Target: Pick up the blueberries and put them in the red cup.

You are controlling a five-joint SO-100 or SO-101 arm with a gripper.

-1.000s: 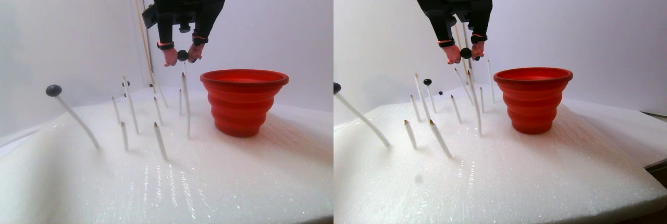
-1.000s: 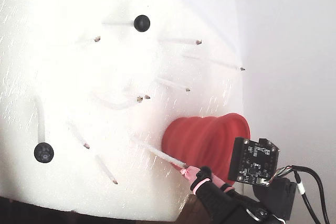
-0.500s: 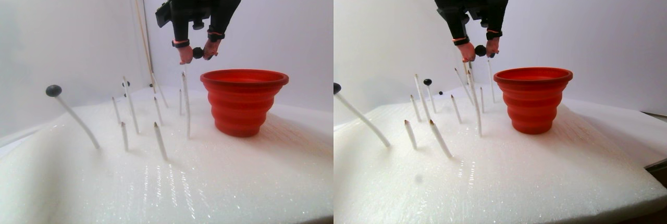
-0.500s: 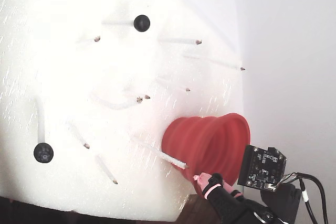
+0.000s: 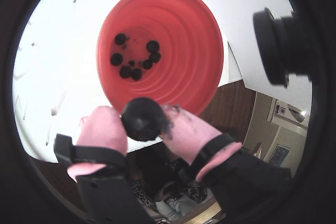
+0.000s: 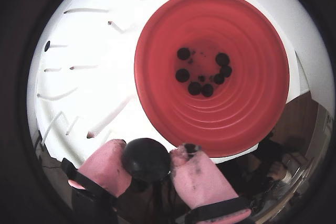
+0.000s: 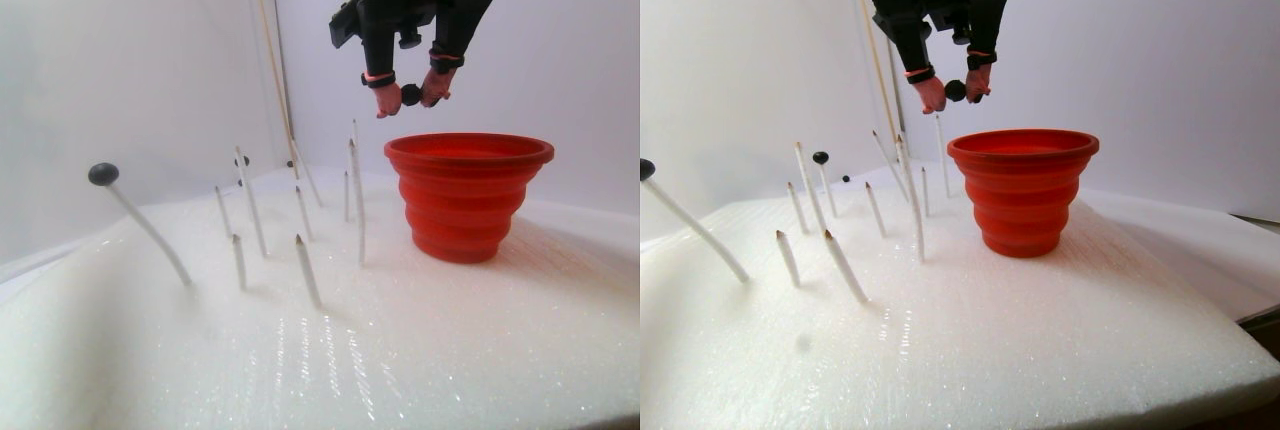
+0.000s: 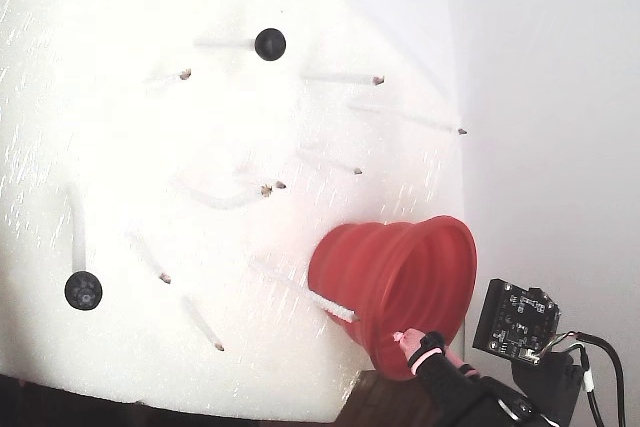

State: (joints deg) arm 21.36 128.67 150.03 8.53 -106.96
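My gripper [image 7: 411, 96] is shut on one black-blue blueberry [image 5: 143, 121], pinched between its pink fingertips [image 6: 107, 163]. In the stereo pair view it hangs a little above the red cup's [image 7: 468, 195] left rim. Both wrist views look down into the red cup [image 6: 247, 77], where several blueberries [image 6: 205, 72] lie on the bottom, and the held berry [image 6: 146, 159] sits over the rim's edge. In the fixed view, two more blueberries [image 8: 270, 44] [image 8: 83, 290] sit on stick tips in the white foam [image 8: 120, 147].
Several thin white sticks [image 7: 305, 270] with bare brown tips stand tilted in the foam left of the cup. One long stick carries a berry [image 7: 102, 173] at the far left. White walls stand behind, and the foam's edge drops off near the cup [image 8: 330, 397].
The gripper has carried the held blueberry up and to the right, from above the sticks to just above the cup's rim. The cup and sticks have stayed put.
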